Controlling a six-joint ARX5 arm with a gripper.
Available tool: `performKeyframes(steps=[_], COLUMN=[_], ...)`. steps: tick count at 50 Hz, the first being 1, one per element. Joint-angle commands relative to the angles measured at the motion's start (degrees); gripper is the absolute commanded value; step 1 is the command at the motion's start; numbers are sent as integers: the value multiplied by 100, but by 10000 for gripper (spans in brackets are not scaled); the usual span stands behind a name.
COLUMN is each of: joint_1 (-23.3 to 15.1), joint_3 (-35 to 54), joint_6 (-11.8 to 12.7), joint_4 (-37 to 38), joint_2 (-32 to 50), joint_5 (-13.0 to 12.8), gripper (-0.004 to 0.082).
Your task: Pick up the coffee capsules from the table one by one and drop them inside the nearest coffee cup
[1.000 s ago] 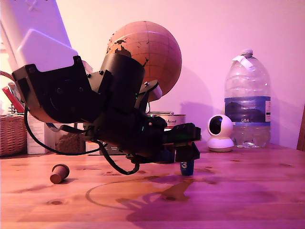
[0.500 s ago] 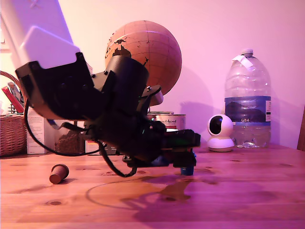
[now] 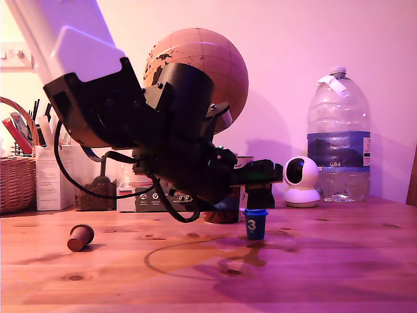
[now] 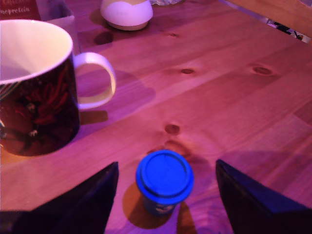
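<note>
Neither capsule is in the cup (image 4: pixel 34 90) yet, as far as the pictures show, so the whole task is judged still ahead. The blue capsule (image 3: pixel 255 223) stands on the table (image 3: pixel 339 261) with its flanged rim up and its white "3" facing the exterior camera. The gripper (image 3: pixel 259 193) hangs just above it; in the wrist view the capsule (image 4: pixel 164 179) sits between the two dark fingers (image 4: pixel 253 202), which are spread wide and well clear of it on both sides, holding nothing. The brown capsule (image 3: pixel 81 237) lies on its side on the table at the exterior view's left, well apart from the arm and untouched.

The cup stands upright just beyond the blue capsule, near it, handle turned toward the capsule's side; what shows of its pale inside looks empty, though the bottom is out of sight. In the exterior view the cup is mostly hidden behind the arm.

What is left, by this reading: lower around the blue capsule, close on it, lift and drop it into the cup, then do the same for the brown one across the table. The blue one is well centred for a grasp; the brown one, lying tipped, is likely the more awkward pick
</note>
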State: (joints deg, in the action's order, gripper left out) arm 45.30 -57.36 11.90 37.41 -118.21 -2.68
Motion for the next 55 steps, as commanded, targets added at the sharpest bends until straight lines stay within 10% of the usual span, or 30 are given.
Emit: performKeyframes(steps=[1,36,55], joint_1=[20,26,26], joint_3=[-31,-654,-654], joint_6=[-28,13,-22], joint_4=[-42,-1016,-946], joint_2=[-179,-566,-566], joint_5=[-22,-83,-127], gripper=[571,552,104])
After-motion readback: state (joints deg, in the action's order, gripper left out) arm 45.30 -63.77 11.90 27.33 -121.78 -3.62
